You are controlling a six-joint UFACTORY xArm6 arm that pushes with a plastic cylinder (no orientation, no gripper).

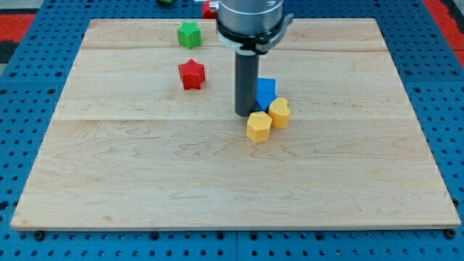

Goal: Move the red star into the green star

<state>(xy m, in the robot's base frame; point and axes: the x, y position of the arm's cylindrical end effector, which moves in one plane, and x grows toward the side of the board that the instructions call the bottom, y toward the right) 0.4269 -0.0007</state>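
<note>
Wooden board on a blue pegboard base, with loads of bare wood across the bottom half. Red star sits upper left of centre; green star is right above it near the top edge, a gap between them. My tip is off to the red star's right, just beside the yellow hexagon, the other yellow block and the blue block. No fingers, just a bare rod.

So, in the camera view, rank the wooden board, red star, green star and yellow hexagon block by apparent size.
1. Wooden board, by far.
2. Red star, green star and yellow hexagon block look alike; differing nearness to the camera makes ranking unsure.
</note>
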